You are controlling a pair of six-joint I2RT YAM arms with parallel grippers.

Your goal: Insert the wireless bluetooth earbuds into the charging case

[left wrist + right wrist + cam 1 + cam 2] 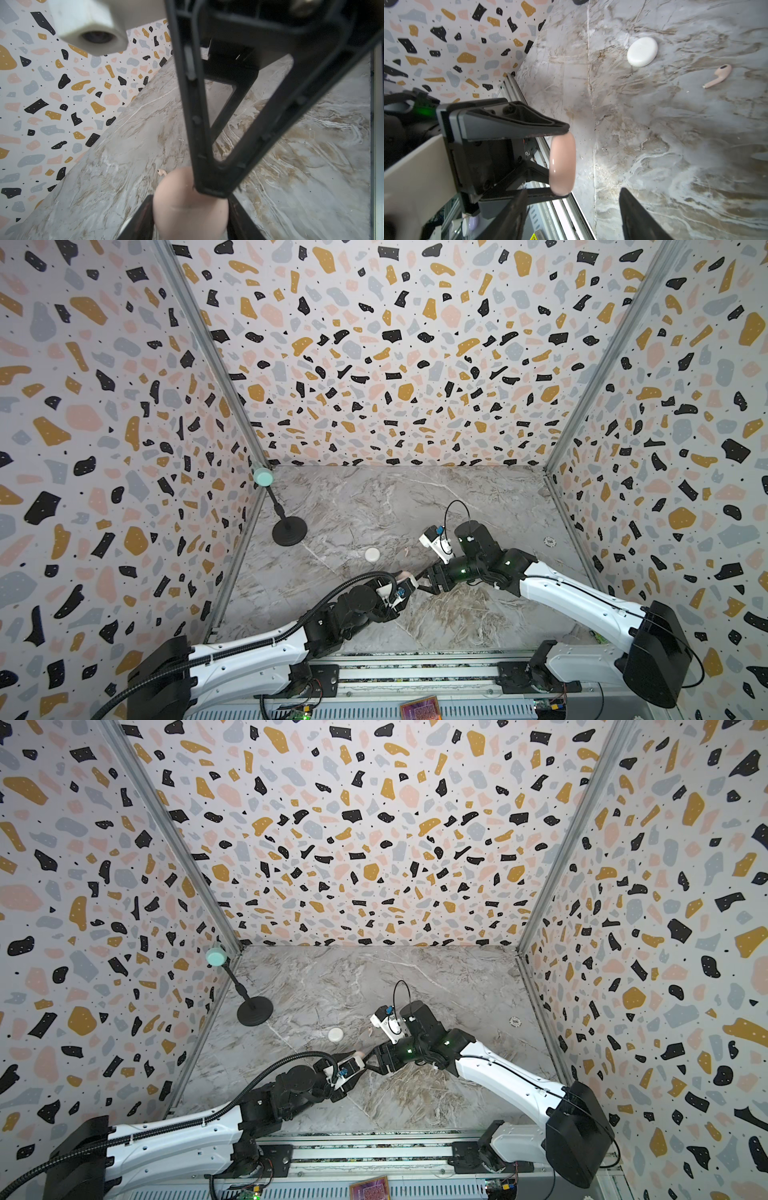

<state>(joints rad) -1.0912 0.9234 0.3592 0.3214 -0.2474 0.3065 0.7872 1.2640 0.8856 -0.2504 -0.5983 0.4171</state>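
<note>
Pale pink earbud lying on its side on the marbled tabletop, stem and head both flat on the surface. Just beside it but not touching, a closed white round case rests flat. In both top views the two sit toward the back wall from my grippers, with the earbud on the right. Nearer the front, the pale pink charging case is off the table. It stands on edge, clamped by its two narrow ends by the fingers of my left gripper, and its seam shows as a thin line in the left wrist view. My right gripper nears it from the opposite side with its fingers apart and closing. Neither fingertip touches the case yet. Farther out, a black round-based stand with a mint head stands near the back left corner, and a small round token lies by the right wall. Terrazzo-patterned panels enclose three sides.
</note>
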